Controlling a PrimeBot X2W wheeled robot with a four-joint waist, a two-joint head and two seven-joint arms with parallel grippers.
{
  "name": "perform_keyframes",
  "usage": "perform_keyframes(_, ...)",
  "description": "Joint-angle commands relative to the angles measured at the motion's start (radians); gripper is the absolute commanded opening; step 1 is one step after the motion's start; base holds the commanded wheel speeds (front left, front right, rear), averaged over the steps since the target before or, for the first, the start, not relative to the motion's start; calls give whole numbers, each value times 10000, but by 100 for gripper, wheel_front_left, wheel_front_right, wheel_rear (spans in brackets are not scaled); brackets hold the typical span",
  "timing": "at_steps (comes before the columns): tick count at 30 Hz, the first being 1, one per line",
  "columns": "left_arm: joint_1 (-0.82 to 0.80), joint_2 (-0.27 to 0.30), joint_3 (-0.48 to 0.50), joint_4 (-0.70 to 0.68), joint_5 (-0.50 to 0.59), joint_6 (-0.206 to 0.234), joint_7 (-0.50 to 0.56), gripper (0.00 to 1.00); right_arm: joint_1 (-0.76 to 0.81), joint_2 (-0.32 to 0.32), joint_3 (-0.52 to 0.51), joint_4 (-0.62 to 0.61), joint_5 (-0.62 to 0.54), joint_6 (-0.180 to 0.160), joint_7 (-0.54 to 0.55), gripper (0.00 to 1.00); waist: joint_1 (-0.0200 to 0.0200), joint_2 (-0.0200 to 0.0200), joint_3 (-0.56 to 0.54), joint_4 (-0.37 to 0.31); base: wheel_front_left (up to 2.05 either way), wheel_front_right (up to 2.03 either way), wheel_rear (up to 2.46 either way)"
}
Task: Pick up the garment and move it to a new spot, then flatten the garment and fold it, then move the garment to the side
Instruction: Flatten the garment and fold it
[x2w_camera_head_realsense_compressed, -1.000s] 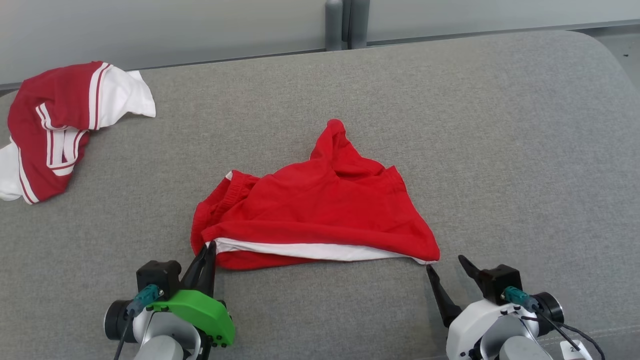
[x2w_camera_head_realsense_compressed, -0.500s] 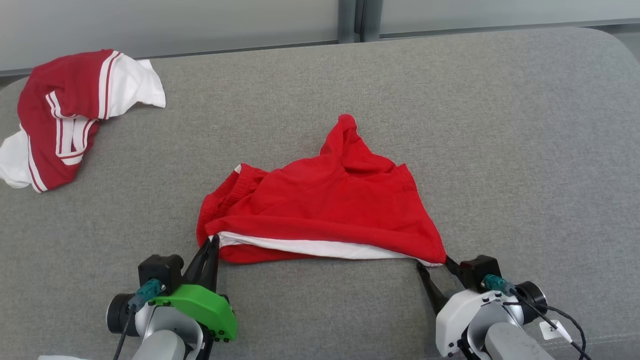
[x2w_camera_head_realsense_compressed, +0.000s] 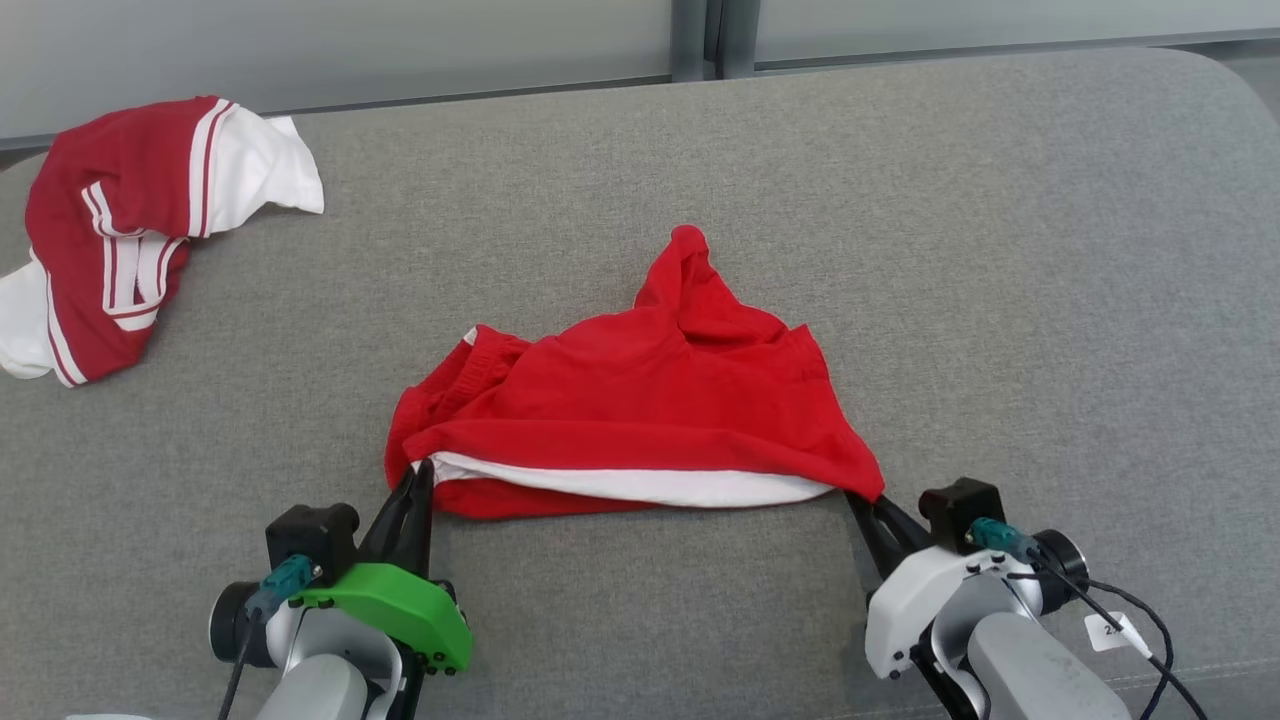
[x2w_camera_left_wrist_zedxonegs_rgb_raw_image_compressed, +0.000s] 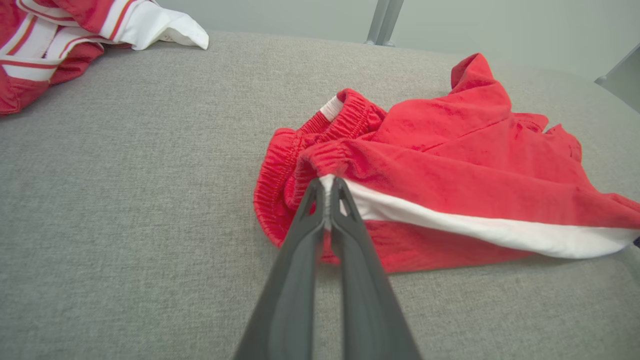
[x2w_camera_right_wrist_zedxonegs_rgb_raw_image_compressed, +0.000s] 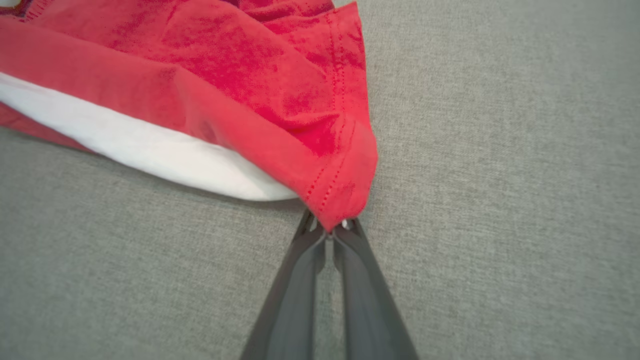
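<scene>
**Both pincers clenched on the red garment**

My left pincer (x2w_camera_head_realsense_compressed: 420, 472) is clamped on the near left corner of the red garment (x2w_camera_head_realsense_compressed: 650, 410), where its white band meets the gathered waistband. My right pincer (x2w_camera_head_realsense_compressed: 860, 498) grips the near right corner at the stitched hem. The red garment lies rumpled in the middle of the grey worktop (x2w_camera_head_realsense_compressed: 1000, 250), one peak of cloth pointing far. A red-and-white garment (x2w_camera_head_realsense_compressed: 110, 230) lies bunched at the far left, well apart.

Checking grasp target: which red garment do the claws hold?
The plain red shorts, pinched at both near corners; the striped garment lies apart, far left.
</scene>
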Motion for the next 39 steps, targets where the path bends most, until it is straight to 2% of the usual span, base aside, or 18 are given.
perform_keyframes(1,-6,-17,90,-58,-116,-20,-101,0,119,-55,-99,-286,181,1,-46,0,0,0,-21,-38,0,0,0)
perform_keyframes(9,38,-458,789,-846,-1090,-471,-418,0,280,-492,-203,-2478,903,1,-37,0,0,0,-280,-225,0,0,0)
perform_keyframes(16,57,-638,1159,-1782,-1478,-717,-518,0,307,-1010,-91,-3946,1521,2,-23,0,0,0,-687,-397,0,0,0)
perform_keyframes(23,397,-673,1474,-3411,-1742,-740,-560,0,473,-1633,-384,-6044,2178,1,544,0,0,0,-1350,-618,0,0,0)
perform_keyframes(28,521,-425,1732,-5059,-2040,-596,-225,0,501,-2018,-997,-7798,2417,1,1221,0,0,0,-1724,-749,0,0,0)
perform_keyframes(34,-150,22,2005,-6993,-2282,-316,764,0,220,-2162,-1918,-9625,2663,1,2122,0,0,0,-1871,-807,0,0,0)
perform_keyframes(39,-1484,407,1996,-7090,-2480,-196,1907,0,-273,-1956,-2338,-10020,2811,1,2859,0,0,0,-1659,-819,0,0,0)
